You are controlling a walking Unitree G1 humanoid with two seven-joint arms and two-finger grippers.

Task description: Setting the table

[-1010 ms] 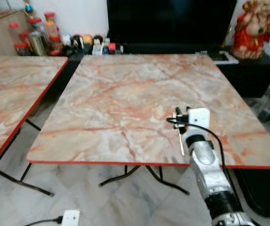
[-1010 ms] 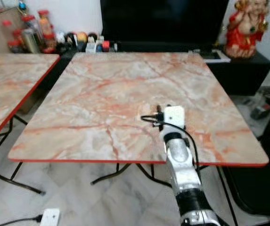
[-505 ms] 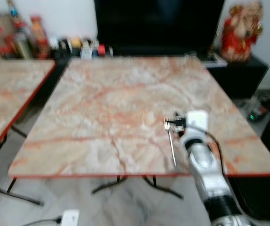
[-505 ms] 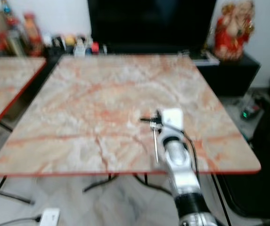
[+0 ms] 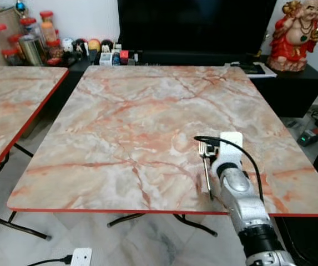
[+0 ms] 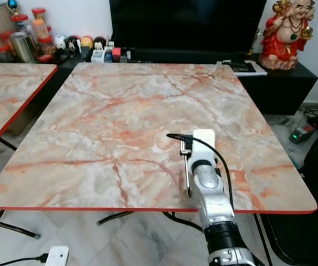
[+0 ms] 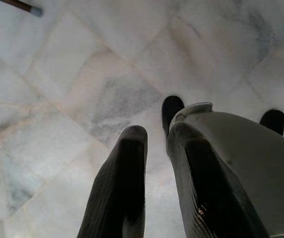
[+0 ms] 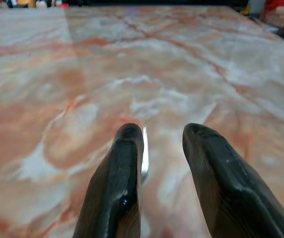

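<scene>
- Right now the fork (image 5: 205,166) lies on the table (image 5: 120,111) just left of the right gripper (image 8: 161,148), tines pointing away from the near edge.
- Right fingers stand apart, one beside the fork's metal; whether it touches I cannot tell. Probably the fork is being set down, so lift straight up and avoid nudging it.
- Near edge runs just behind the wrist; keep the handle off it.
- Ahead and leftward is open marble.
- Left gripper (image 7: 156,163) hangs over floor tiles, fingers slightly parted.
</scene>
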